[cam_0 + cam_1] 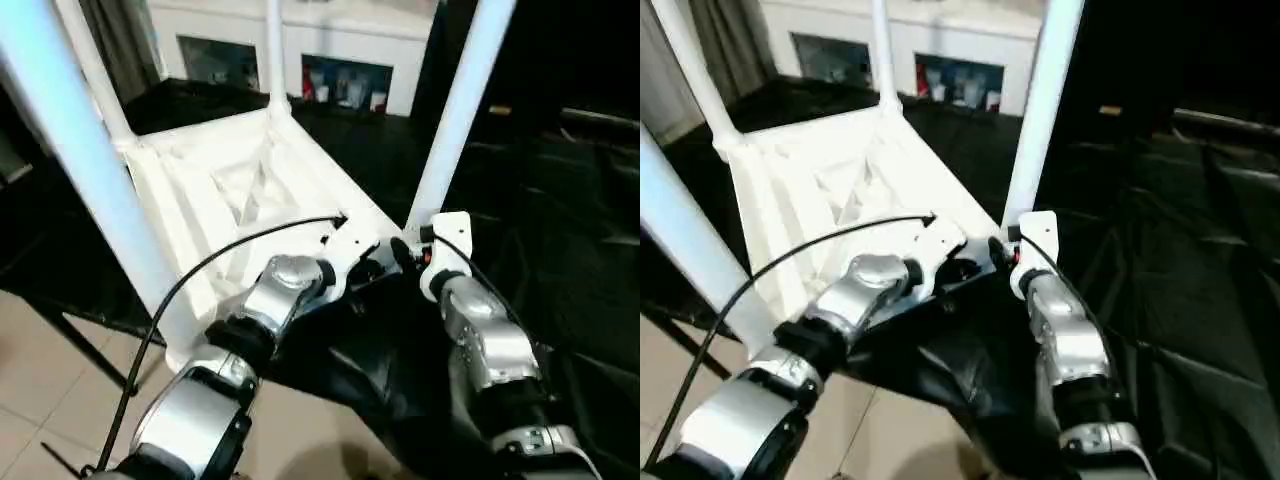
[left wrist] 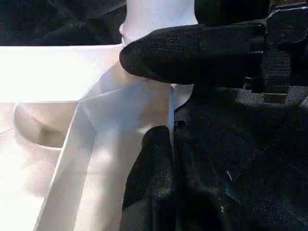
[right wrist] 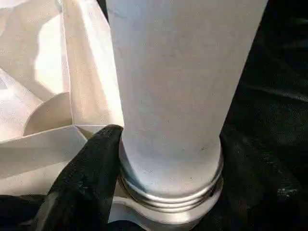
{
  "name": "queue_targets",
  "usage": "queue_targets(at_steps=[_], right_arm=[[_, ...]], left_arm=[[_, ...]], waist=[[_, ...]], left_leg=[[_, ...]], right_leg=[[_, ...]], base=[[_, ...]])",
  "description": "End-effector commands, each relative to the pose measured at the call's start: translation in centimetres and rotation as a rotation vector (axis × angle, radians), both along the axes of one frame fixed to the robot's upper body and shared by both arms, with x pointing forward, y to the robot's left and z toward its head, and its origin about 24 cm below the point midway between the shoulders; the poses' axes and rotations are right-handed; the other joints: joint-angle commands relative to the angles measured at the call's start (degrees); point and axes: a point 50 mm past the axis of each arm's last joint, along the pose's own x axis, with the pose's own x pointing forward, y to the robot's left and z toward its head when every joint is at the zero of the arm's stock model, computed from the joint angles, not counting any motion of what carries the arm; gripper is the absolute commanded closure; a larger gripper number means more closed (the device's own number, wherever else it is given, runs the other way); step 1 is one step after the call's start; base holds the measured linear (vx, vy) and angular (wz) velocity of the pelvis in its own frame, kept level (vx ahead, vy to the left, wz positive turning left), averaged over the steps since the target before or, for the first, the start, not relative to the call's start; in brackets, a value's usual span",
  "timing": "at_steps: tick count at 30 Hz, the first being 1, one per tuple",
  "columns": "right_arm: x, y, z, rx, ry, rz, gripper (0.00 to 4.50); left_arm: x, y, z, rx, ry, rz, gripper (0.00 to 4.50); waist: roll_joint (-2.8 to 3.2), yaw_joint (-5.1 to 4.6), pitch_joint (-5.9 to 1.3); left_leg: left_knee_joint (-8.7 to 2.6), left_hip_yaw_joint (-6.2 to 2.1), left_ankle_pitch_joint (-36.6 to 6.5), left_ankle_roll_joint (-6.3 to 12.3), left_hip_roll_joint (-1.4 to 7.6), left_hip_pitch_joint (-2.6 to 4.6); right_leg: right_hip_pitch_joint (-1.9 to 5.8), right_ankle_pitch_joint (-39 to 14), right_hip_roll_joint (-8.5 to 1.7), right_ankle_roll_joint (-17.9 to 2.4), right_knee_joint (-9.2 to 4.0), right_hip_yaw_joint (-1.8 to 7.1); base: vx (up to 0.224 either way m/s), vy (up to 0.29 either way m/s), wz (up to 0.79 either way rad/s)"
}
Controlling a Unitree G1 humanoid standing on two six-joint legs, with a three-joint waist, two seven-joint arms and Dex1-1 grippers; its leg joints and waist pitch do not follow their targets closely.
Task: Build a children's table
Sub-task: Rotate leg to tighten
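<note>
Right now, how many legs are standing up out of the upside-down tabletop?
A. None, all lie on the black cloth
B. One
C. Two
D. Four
D: the tabletop lies ribbed side up, with a leg rising at each corner: near left, far left, far right and near right.

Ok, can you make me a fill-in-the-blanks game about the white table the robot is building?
1. The tabletop lies upside down, so its legs point ____.
2. The number of legs standing in its corner sockets is ____.
3. The cloth under the table is coloured ____.
4. The right pincer is at the bottom of the near right leg, where a band of ____ rings shows above the socket.

Missing words: up; four; black; silver
</note>
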Motion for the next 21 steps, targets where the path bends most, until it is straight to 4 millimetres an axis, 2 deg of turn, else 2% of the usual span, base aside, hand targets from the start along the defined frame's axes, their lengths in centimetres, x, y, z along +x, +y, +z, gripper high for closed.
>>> queue_targets(at_steps=[1,3,5,8,15,16,19,21], right_arm=[[-0.6,1.3,-0.6,0.057,0.011,0.063,1.08],[-0.5,1.1,-0.4,0.054,-0.003,0.073,1.02],[-0.5,0.8,0.1,0.044,-0.029,0.098,0.73],[-0.5,-0.2,1.0,0.011,-0.07,0.157,0.64],[-2.4,-2.8,1.7,-0.095,-0.033,0.453,0.64],[-3.0,-3.2,1.8,-0.109,-0.02,0.516,0.64],[-4.1,-3.9,1.8,-0.138,0.018,0.634,0.64],[-4.3,-4.1,1.8,-0.139,0.022,0.648,0.64]], left_arm=[[0.2,-0.5,0.6,-0.03,-0.039,-0.019,4.5],[0.2,-0.4,0.6,-0.033,-0.037,-0.021,4.5],[0.2,-0.2,0.7,-0.039,-0.039,-0.029,4.5],[0.1,0.1,1.0,-0.061,-0.049,-0.073,4.5],[-0.9,1.5,1.0,-0.112,-0.037,-0.239,4.5],[-1.2,1.8,1.1,-0.127,-0.024,-0.282,4.5],[-1.9,2.5,1.2,-0.134,0.005,-0.374,4.5],[-2.1,2.7,1.2,-0.134,0.015,-0.398,4.5]], waist=[[-0.83,0.25,-3.69],[-0.83,0.22,-3.62],[-0.87,0.15,-3.49],[-0.97,0.19,-3.6],[-1.13,0.85,-3.48],[-0.92,1.04,-3.53],[-0.9,1.56,-3.58],[-0.81,1.75,-3.52]], left_leg=[[-3.63,-0.06,-9.5,4.31,0.67,-0.25],[-3.75,-0.12,-10.8,4.03,0.75,-0.13],[-3.9,-0.23,-11.9,3.65,0.75,-0.15],[-3.76,-0.17,-11.3,4.11,0.73,-0.21],[-3.67,-0.16,-10.3,5.93,1.05,-0.33],[-3.64,-0.13,-10.4,5.98,1.04,-0.25],[-3.64,-0.05,-10.8,5.71,1.31,-0.05],[-3.72,-0.1,-11.0,5.5,1.51,0.03]], right_leg=[[3.59,-17.1,-3.37,-9.3,-4.66,2.24],[3.47,-19.5,-3.37,-8.7,-4.85,2.2],[3.49,-22.1,-3.38,-7.8,-5.14,2.12],[3.52,-21.5,-3.35,-7.5,-5.1,2.21],[3.74,-19.1,-3.43,-8.4,-4.75,2.33],[3.66,-19.6,-3.46,-8.7,-4.75,2.3],[3.38,-19.7,-3.55,-9.3,-4.75,2.43],[3.33,-18.3,-3.54,-10.1,-4.52,2.5]], base=[[0.0,0.0,0.0],[0.0,0.0,0.0],[0.0,0.0,0.0],[0.0,0.0,0.0],[0.0,0.0,0.0],[0.0,0.0,0.0],[0.0,0.0,0.0],[0.0,0.0,0.0]])
